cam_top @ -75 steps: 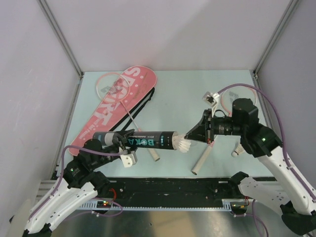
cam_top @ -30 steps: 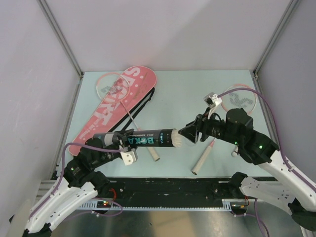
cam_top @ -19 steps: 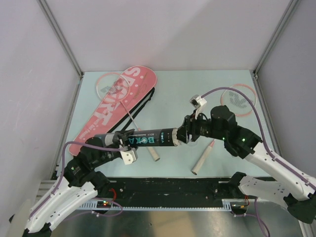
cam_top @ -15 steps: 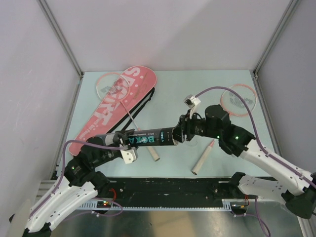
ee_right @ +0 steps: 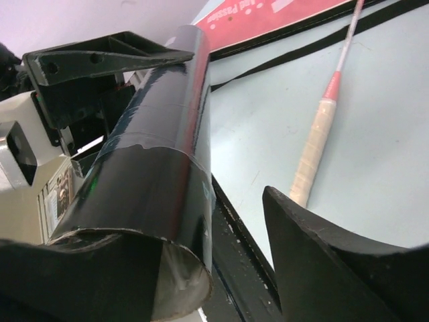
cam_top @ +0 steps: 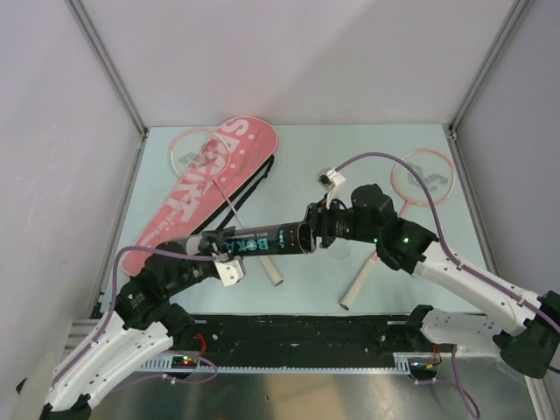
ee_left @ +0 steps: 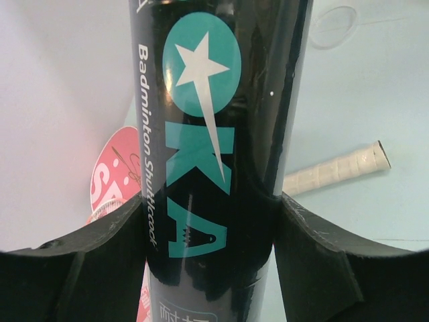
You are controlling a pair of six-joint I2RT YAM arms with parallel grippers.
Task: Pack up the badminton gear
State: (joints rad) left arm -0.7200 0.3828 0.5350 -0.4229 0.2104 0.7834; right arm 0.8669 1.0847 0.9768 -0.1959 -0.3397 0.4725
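Note:
A black tube (cam_top: 262,241) with teal print hangs level above the table, and my left gripper (cam_top: 219,248) is shut on its left half. In the left wrist view both fingers press the tube (ee_left: 201,168) at its sides, at my left gripper (ee_left: 211,255). My right gripper (cam_top: 315,233) stands open at the tube's open right end. In the right wrist view the tube's mouth (ee_right: 177,285) lies by the left finger, with a gap to the right finger (ee_right: 315,255). One pink racket (cam_top: 197,149) lies on the pink case (cam_top: 206,188). The other racket (cam_top: 426,175) lies at the right.
The first racket's white handle (cam_top: 273,276) and the second's handle (cam_top: 357,285) lie near the table's front edge, under and beside the tube. A clear round lid (cam_top: 339,250) lies below my right wrist. The black rail (cam_top: 297,337) runs along the front.
My right arm moved left to the tube's open end. The white shuttlecock seen at the tube's mouth 2.5 s ago no longer shows. The tube's right end has tilted slightly up.

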